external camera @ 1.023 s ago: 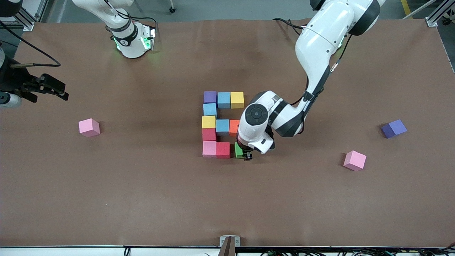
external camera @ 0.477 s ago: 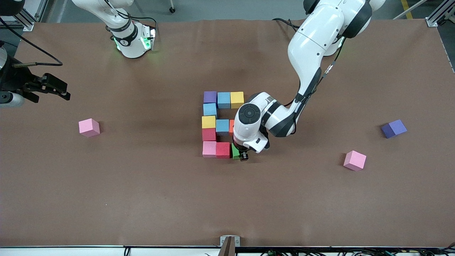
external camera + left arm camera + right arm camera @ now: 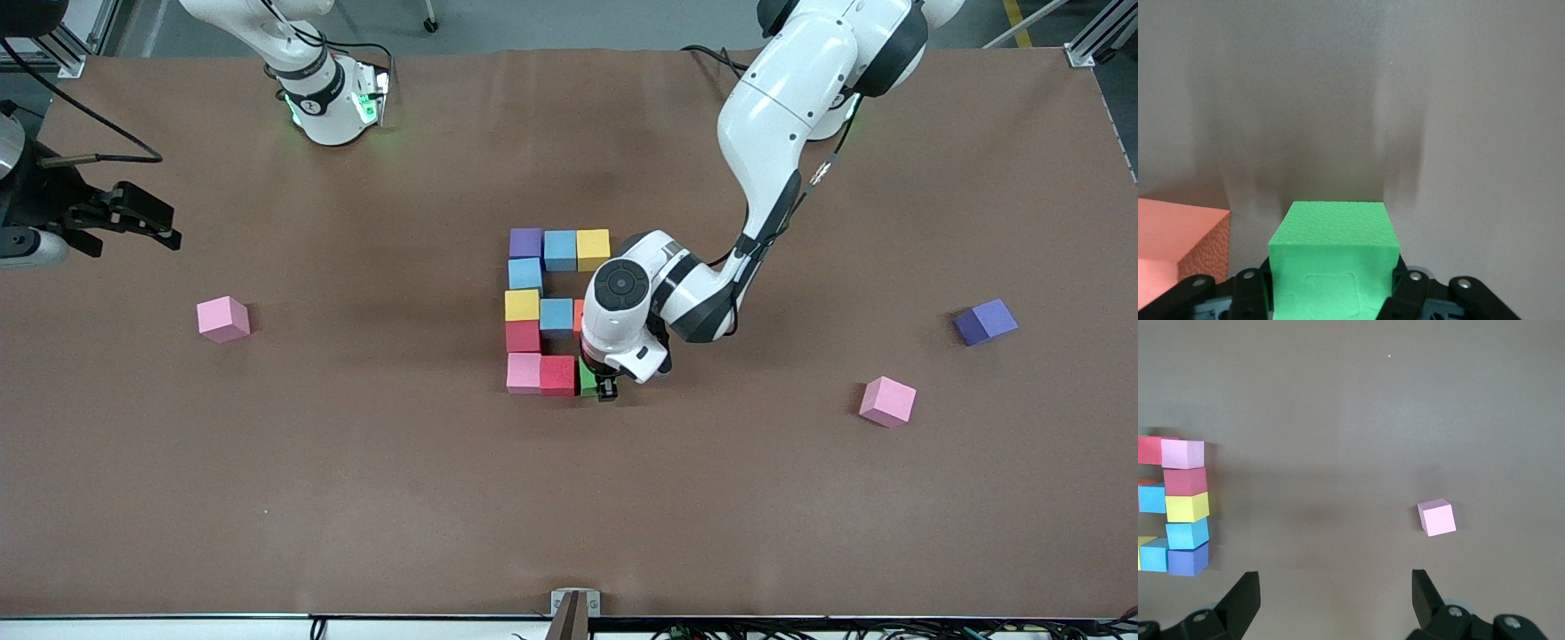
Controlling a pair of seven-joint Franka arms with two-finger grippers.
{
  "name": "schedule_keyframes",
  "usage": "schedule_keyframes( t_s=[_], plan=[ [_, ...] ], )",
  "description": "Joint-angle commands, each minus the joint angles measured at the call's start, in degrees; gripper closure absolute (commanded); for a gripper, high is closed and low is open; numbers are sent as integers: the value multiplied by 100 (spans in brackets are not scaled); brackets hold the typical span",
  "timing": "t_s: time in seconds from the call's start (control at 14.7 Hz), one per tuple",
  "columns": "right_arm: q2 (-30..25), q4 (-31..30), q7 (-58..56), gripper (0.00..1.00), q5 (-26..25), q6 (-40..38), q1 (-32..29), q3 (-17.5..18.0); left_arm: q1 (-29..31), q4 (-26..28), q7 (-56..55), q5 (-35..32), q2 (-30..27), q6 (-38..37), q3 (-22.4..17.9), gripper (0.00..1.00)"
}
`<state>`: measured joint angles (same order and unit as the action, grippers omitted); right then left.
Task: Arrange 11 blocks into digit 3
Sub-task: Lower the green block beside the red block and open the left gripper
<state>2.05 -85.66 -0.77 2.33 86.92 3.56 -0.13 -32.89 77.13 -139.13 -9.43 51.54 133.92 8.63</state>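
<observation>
The digit 3 (image 3: 556, 312) sits mid-table, nearly complete: ten blocks are placed, with full top and middle rows, both single joining cubes, and a pink and a red block (image 3: 557, 374) starting the bottom row. The left gripper (image 3: 598, 386) pinches the green block (image 3: 588, 379) at the red block's 3 o'clock, the last slot; releasing it appears to be all that remains. The right gripper (image 3: 133, 216) waits, jaws spread, over the table's 9 o'clock edge, near a spare pink block (image 3: 223, 318).

No readable text, labels, brands or numbers on the blocks, arms or table
</observation>
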Motion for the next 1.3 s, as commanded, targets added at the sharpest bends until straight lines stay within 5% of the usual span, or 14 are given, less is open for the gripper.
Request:
schedule_keyframes(
  t_s=[0.0, 0.75, 0.89, 0.95, 1.02, 1.23],
  plan=[
    [-134, -65, 34, 0, 48, -43, 57, -40, -69, -111, 70, -94, 75, -6, -37, 87],
    [-117, -65, -2, 0, -22, 18, 22, -58, -60, -137, 79, -85, 84, 196, -19, 75],
    [-117, -65, -2, 0, -40, 18, 22, -58, -43, -137, 79, -85, 84, 213, -28, 57],
    [-117, -65, -2, 0, -40, 27, 22, -58, -51, -137, 88, -94, 93, 213, -28, 37],
    [-117, -65, 7, 0, -40, 27, 30, -49, -51, -128, 175, -103, 93, 213, -37, 0],
    [-117, -65, 7, 0, -101, 71, 30, -40, -60, -128, 439, -94, 84, 213, -37, 0]
  ],
)
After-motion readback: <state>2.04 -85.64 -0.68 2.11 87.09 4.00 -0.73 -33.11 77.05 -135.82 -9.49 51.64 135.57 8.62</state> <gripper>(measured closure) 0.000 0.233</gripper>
